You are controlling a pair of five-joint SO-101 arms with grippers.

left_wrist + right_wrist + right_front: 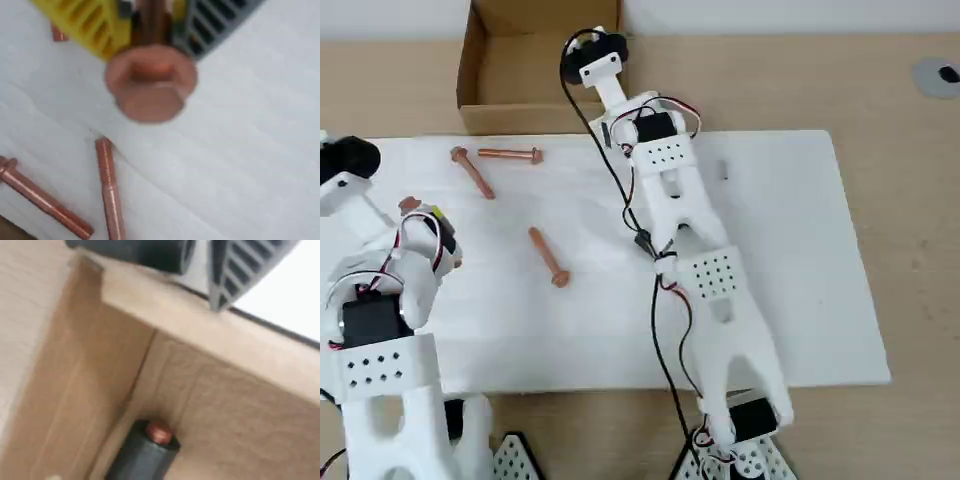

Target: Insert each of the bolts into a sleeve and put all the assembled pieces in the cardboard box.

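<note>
My left gripper (pixel 420 212) is at the left edge of the white mat (pixel 780 260), shut on a copper bolt (pixel 150 85) whose hex head faces the wrist camera between the yellow and grey fingers (pixel 85 22). Three more copper bolts (pixel 548 257) (pixel 472 172) (pixel 510 154) lie loose on the mat; two of them (pixel 110 190) (pixel 42 200) also lie below the held bolt. My right gripper (pixel 600 52) hangs just outside the near right corner of the cardboard box (pixel 470 75). Inside the box (pixel 215 395) lies a black sleeve with a bolt in it (pixel 142 452).
The mat covers the middle of the wooden table. A grey disc (pixel 935 75) sits at the far right corner. The right arm (pixel 690 230) stretches diagonally across the mat's centre, with cables along it.
</note>
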